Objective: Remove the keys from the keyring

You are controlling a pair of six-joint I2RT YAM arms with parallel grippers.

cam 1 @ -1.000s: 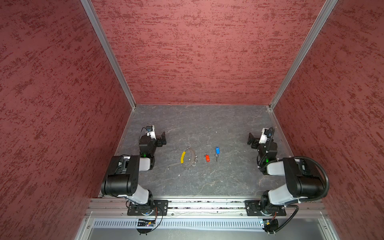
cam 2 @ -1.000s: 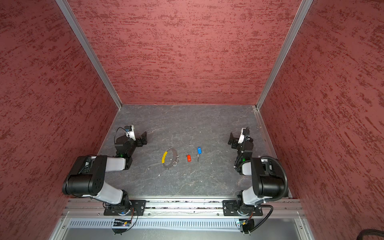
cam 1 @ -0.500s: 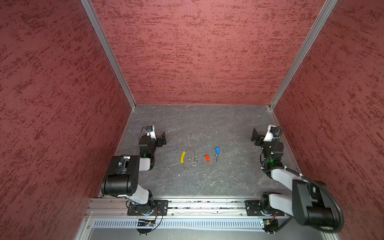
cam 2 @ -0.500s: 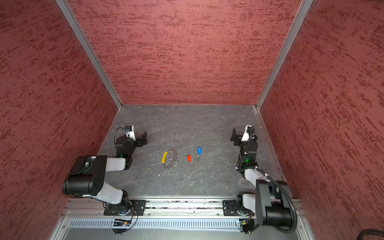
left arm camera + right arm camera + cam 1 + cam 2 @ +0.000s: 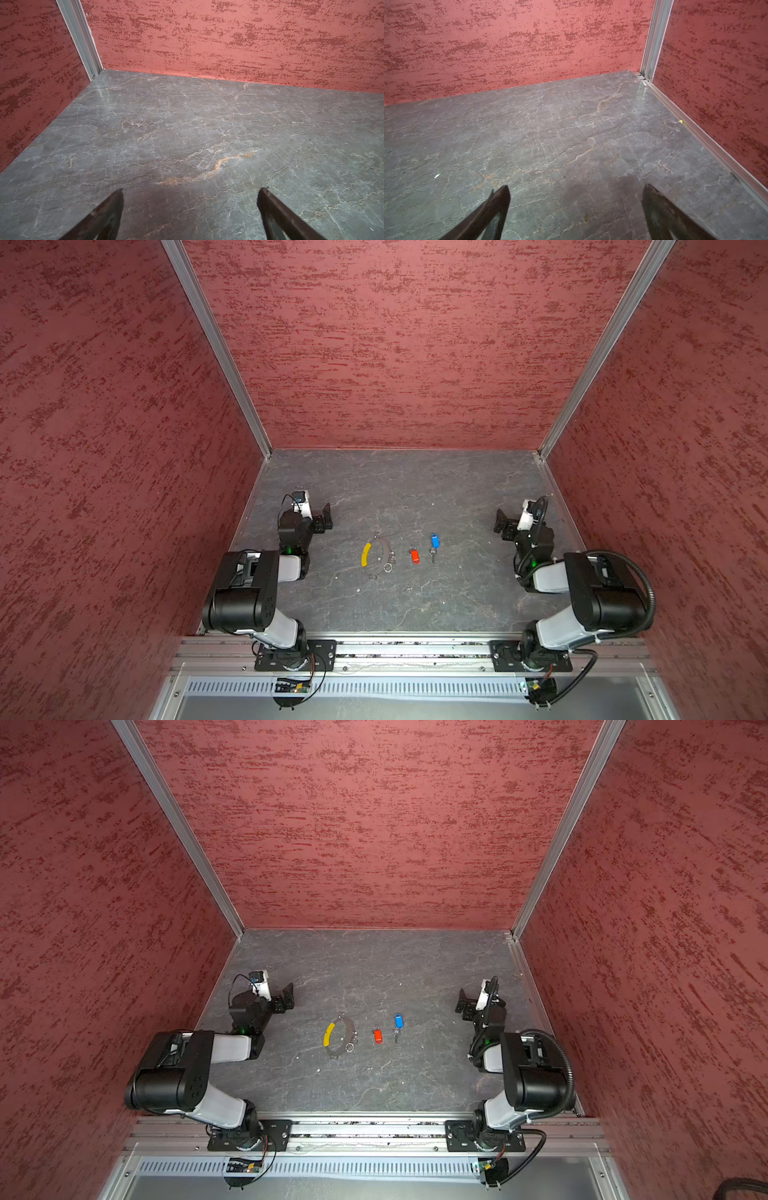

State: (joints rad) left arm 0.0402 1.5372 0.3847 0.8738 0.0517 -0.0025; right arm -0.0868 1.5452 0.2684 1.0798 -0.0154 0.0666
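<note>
If loose, two keys (image 5: 414, 556), one keyring (image 5: 365, 554).

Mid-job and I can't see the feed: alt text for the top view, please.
The yellow-sleeved keyring lies mid-way across the grey table, with the red-headed key and the blue-headed key lying separately to its right, apart from it. The left end effector and right end effector rest open at either side, holding nothing.

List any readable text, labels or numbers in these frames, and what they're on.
None legible.
red key, blue key, keyring: too small to show any print.
Circuit board: markings, if any, too small to read.
Wrist views: only table and walls, no text.
</note>
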